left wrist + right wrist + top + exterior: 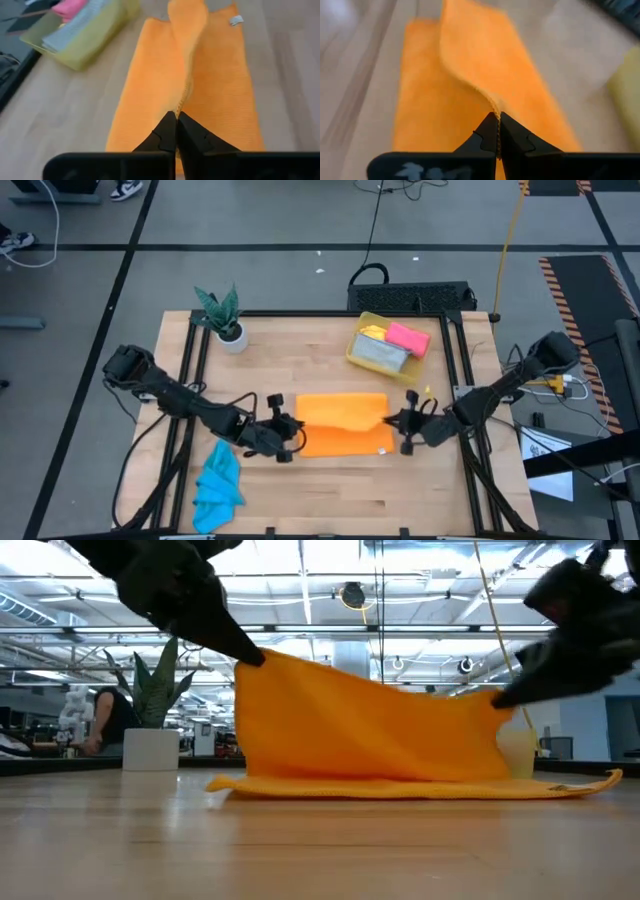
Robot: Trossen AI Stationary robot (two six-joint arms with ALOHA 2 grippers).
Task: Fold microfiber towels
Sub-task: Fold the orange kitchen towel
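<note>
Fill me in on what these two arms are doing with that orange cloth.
Both arms are folding the orange towel in the middle of the wooden table. The left claw is shut on one end of its edge and the right claw on the other, holding that edge raised while the rest lies flat. The blue towel lies crumpled near the left arm. The pink towel and grey towel sit in the yellow bin.

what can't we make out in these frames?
- Low view: the raised orange towel hides most of the yellow bin and most of the table behind it.
- High view: the left gripper and right gripper are too small to show their pinch.
- Right wrist view: background blurred.
</note>
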